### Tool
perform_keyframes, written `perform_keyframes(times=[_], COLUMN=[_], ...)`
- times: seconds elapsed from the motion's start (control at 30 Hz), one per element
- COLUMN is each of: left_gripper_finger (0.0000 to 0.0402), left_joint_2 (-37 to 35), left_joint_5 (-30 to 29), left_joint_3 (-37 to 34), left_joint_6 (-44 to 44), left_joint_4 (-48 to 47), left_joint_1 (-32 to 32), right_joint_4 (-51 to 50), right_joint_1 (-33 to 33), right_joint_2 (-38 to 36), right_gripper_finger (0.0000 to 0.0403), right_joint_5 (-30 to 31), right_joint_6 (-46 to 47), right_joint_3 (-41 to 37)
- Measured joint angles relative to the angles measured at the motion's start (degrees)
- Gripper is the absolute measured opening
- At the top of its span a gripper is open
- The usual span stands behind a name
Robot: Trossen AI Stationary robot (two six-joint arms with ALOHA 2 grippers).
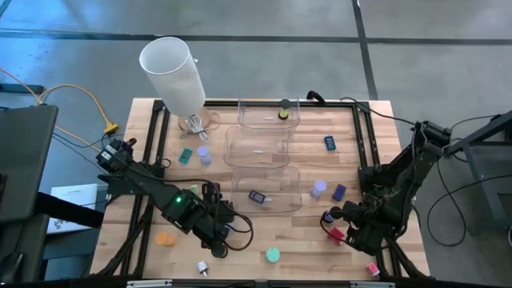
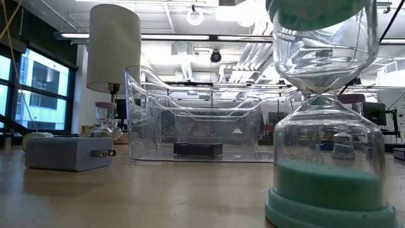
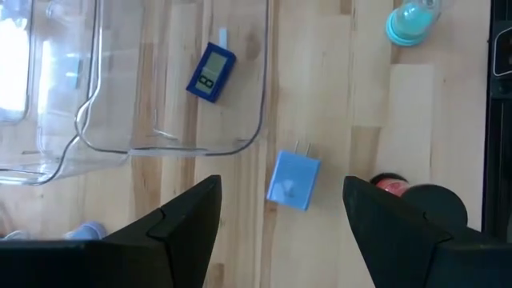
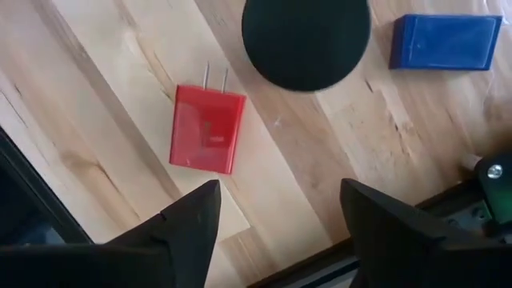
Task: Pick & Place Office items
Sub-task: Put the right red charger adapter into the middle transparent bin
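While both arms hang low over the table, each item sits ahead of parted, empty jaws. Left gripper [image 3: 282,232]: fingers wide apart, holding nothing; a blue plug block [image 3: 293,180] lies just beyond the gap, a blue timer [image 3: 211,72] farther off inside a clear bin [image 3: 258,120]. Right gripper [image 4: 278,232]: equally spread, empty; a red plug block [image 4: 206,130] lies ahead of its left finger, a black disc [image 4: 306,40] and blue block [image 4: 445,42] beyond.

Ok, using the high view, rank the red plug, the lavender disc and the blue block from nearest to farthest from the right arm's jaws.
1. Red plug: just beside the jaws.
2. Blue block: farther in, off the right end of the bin nearest the arms.
3. Lavender disc: farthest, just right of that same bin.
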Motion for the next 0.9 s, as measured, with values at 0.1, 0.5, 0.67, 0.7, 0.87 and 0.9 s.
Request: perform_keyframes(times=[0.1,0.5,0.67,0.7,0.87,0.9], left_gripper_finger=[0.0254,0.0254,0.0254,0.0254,0.0254,0.0254], left_joint_2=[0.02,0.02,0.02,0.02,0.04,0.04], left_joint_5=[-0.02,-0.09,-0.11,-0.11,-0.11,-0.11], left_joint_3=[0.00,0.00,0.00,0.00,0.00,0.00], left_joint_6=[0.00,-0.23,-0.26,-0.26,-0.22,-0.18], left_joint_4=[0.01,0.09,1.15,1.28,2.48,2.57], left_joint_1=[0.06,0.06,0.06,0.06,0.06,0.06], right_joint_4=[0.58,2.83,4.36,4.95,11.72,13.69], right_joint_1=[0.10,0.57,0.59,0.59,0.60,0.65], right_joint_2=[0.00,0.00,0.00,0.00,0.02,0.03], right_gripper_finger=[0.0249,0.0316,0.0371,0.0379,0.0398,0.0398], right_joint_5=[1.32,2.88,0.71,-0.60,-1.88,-0.75], right_joint_6=[-0.02,0.03,0.23,0.31,0.15,-0.22], right_joint_3=[0.00,0.02,0.02,0.02,0.02,0.05])
